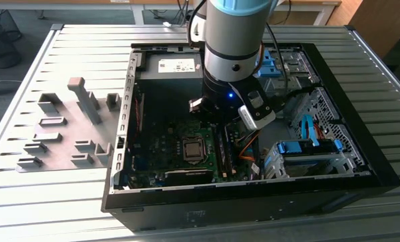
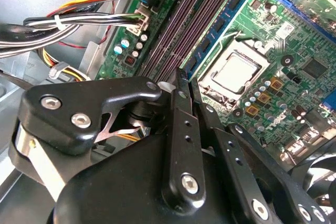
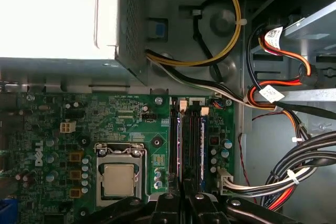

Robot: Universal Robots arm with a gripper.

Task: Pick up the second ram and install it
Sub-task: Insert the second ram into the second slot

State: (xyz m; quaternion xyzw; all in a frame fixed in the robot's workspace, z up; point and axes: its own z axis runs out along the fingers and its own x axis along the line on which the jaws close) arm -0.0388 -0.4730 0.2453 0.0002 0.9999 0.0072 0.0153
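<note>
The gripper is hanging low inside the open computer case, its two black fingers standing close together right over the memory slots; whether they are pinching anything between their tips I cannot tell, since the tips are meeting the slot rows edge-on. In the second wrist view a blue ram stick with black chips is lying seated in a slot just beside the gripper's tips, running away from them along the dark slot rows toward the board's edge; whether this is the second ram or another one is not clear.

Going across the exterior view from its left: grey fixture blocks are standing on the slatted metal table, well apart from the arm. Next comes the case, with the green motherboard lying flat in it and the processor socket sitting near its middle. The arm is reaching down just to the exterior view's right of that socket. Farther right, bundled cables are running past the board, and blue drive brackets are sitting at the case's far side
</note>
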